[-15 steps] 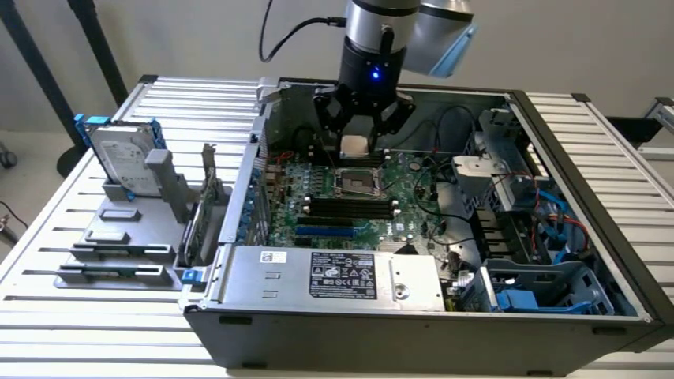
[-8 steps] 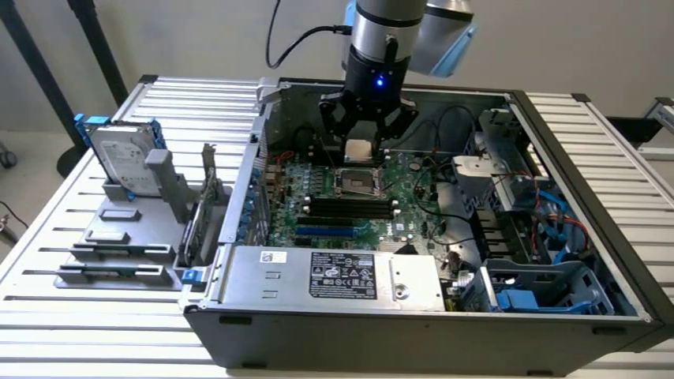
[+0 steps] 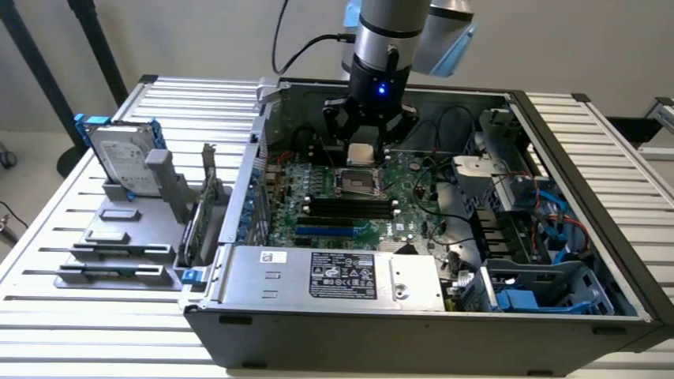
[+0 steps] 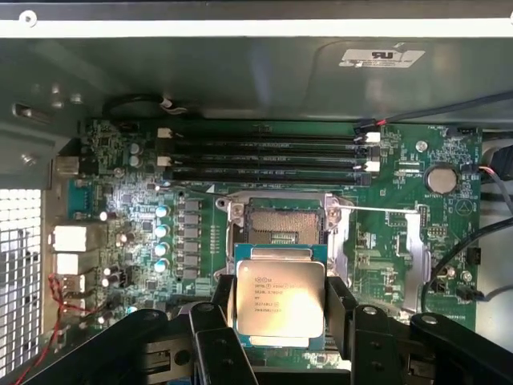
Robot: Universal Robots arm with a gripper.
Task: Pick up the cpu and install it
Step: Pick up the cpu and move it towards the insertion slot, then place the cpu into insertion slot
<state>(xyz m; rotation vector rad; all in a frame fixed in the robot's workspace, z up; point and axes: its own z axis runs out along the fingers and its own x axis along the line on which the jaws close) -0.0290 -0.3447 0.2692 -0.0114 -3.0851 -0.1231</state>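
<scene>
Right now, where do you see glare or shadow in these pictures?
Exterior view: a small blue light glows above the end effector, and the inside of the case looks dim. Wrist view: the cpu shines softly on its metal top, and white glare washes out part of the motherboard.

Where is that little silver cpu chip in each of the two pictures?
Exterior view: the cpu is gripped in the hand, inside the open case, near the picture's upper middle.
Wrist view: the cpu lies between the hand's black fingers, near the socket.
Shared landmark: the empty socket, next to the chip in both.
</scene>
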